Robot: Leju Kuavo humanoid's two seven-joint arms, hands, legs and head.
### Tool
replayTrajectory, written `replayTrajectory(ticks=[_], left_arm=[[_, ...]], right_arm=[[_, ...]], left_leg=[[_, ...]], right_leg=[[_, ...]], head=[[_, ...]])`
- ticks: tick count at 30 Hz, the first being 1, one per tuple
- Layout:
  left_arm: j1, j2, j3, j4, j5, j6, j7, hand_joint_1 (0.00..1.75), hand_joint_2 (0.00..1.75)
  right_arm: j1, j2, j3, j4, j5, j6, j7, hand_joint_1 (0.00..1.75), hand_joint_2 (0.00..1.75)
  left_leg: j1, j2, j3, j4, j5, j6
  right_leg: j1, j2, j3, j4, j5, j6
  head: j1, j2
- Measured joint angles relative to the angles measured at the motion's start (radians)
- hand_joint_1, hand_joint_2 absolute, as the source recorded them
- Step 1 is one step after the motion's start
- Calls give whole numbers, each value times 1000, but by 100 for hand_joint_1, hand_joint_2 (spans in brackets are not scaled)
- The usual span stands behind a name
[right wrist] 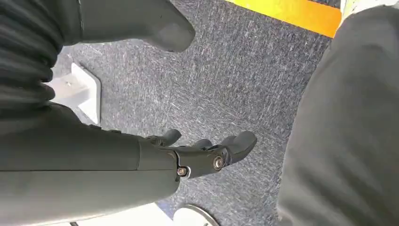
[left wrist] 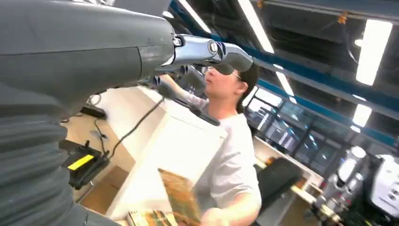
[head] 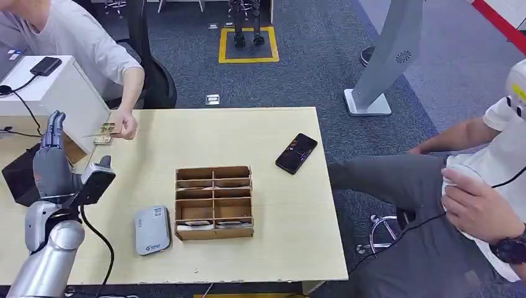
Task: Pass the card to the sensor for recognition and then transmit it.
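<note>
We see the wooden table [head: 273, 205] spread out ahead of and to the right of the left hand [head: 53, 164], which is raised at the table's left edge with its fingers [head: 54, 130] extended upward and apart, holding nothing. Just beyond that hand stands a white box [head: 59, 93] with a black device [head: 45, 65] lying on top. A person in a white shirt [head: 68, 37] leans in from past the box, and the person's hand [head: 127, 126] holds the card [head: 106, 128] just beyond our left hand's fingertips, apart from them, low over the table by the box's corner. In the left wrist view the card [left wrist: 179, 195] appears as a blurred brownish sheet in front of the box. Further to the right of the left hand sits a wooden compartment organiser [head: 214, 202], with a grey card sensor [head: 152, 230] lying flat between the organiser and the hand. A black phone [head: 296, 153] rests well to the right, past the organiser. The right hand [right wrist: 197, 150] hangs over grey carpet [right wrist: 235, 84], fingers loosely apart and empty.
</note>
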Motion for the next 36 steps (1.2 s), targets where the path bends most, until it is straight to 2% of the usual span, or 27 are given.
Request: replayTrajectory(ticks=[4,8,10,15,17,21,28,32,36], left_arm=[[21,-4,0,-44,-9,-16,2,0,175],[56,6,-40,-102,-42,-120,-22,0,175],[83,6,-106,-176,-88,-170,-24,0,175],[95,27,-284,-307,-144,-219,-20,0,175],[92,54,-348,-356,-172,-251,-24,0,175],[80,110,-436,-385,-171,-307,-45,0,175],[78,146,-484,-394,-171,-307,-57,0,175],[78,165,-501,-399,-232,-289,-42,0,175],[78,207,-510,-399,-314,-284,-20,0,175]], right_arm=[[1,0,-9,0,0,0,0,0,175],[3,0,-16,0,-5,1,-1,0,175],[6,0,-22,0,-6,2,-2,0,175],[9,0,-40,0,-6,2,-17,0,175],[10,0,-44,0,-1,2,-18,0,175],[9,0,-45,-1,10,10,-18,0,175],[9,0,-49,-2,15,12,-18,0,175],[9,0,-52,-2,20,9,-14,0,175],[9,0,-54,-2,22,10,-14,0,175]], left_leg=[[0,0,0,0,0,0],[0,0,0,0,0,0],[0,0,-1,0,0,0],[-1,0,-1,0,0,0],[-1,0,-1,0,0,0],[-1,0,-1,0,0,0],[0,0,-1,0,0,0],[0,0,-2,0,0,0],[0,0,-2,0,0,0]], right_leg=[[0,0,0,0,0,0],[0,0,-1,0,0,0],[0,0,-1,0,0,0],[-1,0,-1,0,0,0],[0,0,-1,-1,0,0],[0,0,-1,0,0,0],[0,0,-2,0,0,0],[0,0,-2,0,0,0],[0,0,-2,0,0,0]], head=[[0,0],[0,0],[0,0],[0,0],[0,0],[0,0],[0,0],[0,0],[0,0]])
